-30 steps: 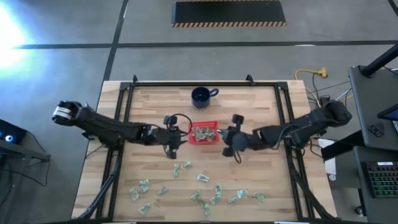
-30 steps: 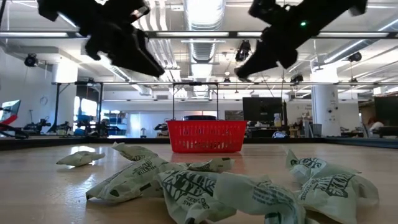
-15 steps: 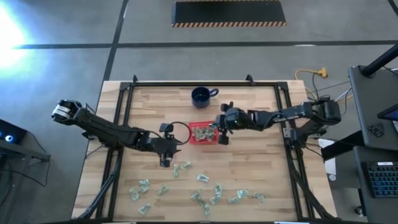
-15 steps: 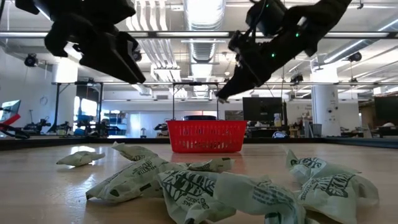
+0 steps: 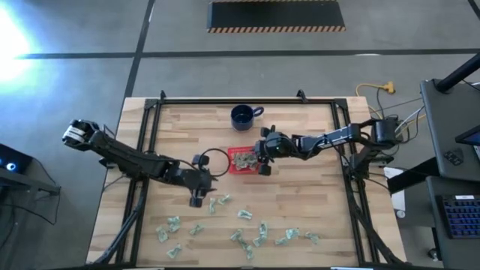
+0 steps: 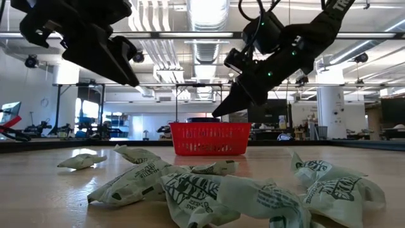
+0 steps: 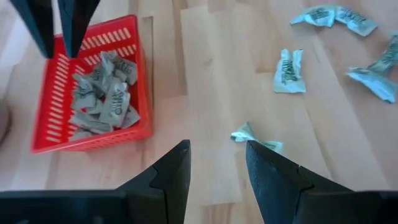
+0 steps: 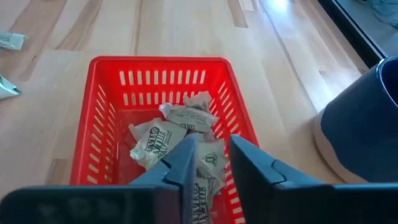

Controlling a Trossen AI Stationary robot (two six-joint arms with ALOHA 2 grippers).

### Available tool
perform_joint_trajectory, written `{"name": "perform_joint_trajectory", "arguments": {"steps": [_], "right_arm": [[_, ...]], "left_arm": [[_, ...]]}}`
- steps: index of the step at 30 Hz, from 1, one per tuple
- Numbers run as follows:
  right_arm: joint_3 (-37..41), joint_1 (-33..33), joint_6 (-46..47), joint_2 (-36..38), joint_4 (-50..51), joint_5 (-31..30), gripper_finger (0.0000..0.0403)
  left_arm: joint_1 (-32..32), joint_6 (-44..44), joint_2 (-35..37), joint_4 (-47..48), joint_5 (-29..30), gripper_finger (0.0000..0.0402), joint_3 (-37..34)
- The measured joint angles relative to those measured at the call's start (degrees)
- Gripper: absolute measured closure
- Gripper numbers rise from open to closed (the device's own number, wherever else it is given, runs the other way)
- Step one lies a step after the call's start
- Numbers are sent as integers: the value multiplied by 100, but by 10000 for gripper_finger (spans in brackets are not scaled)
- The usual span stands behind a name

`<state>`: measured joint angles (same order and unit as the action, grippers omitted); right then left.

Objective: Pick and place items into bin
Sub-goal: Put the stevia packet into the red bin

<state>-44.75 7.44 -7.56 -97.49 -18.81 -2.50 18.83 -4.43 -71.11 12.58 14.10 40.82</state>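
Bin: the red bin (image 5: 244, 160) sits at mid-table, just in front of the dark blue mug (image 5: 242, 115); rectangular, so it has a clear long axis, side to side, its open top facing up.
Bin contents: a heap of crumpled green-and-whitish items (image 8: 176, 137) lies inside, pointing every which way.
Loose items: the remaining items (image 5: 247, 227) are scattered over the front half of the table (image 5: 315, 195), well apart from the bin; the one nearest the left fingers (image 7: 256, 137) lies crosswise.
Right gripper: right gripper (image 8: 210, 163) hangs over the bin's right edge, fingers narrowly apart, nothing between them.
Left gripper: left gripper (image 7: 216, 163) hovers front-left of the bin, partly open and empty.
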Motion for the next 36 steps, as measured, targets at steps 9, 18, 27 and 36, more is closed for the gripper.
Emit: {"name": "perform_joint_trajectory", "arguments": {"steps": [9,18,27,36], "right_arm": [[-2,-113,-407,384,183,274,267],[-2,-214,-472,664,741,894,276],[-2,-419,-447,712,1226,909,288],[-1,-448,-446,765,1271,906,299]], "left_arm": [[26,-270,-473,-451,-549,262,-2],[42,-277,-1590,-1117,-723,262,-2],[39,-274,-2099,-1550,-724,262,-2],[37,-285,-2491,-1628,-753,270,52]]}}
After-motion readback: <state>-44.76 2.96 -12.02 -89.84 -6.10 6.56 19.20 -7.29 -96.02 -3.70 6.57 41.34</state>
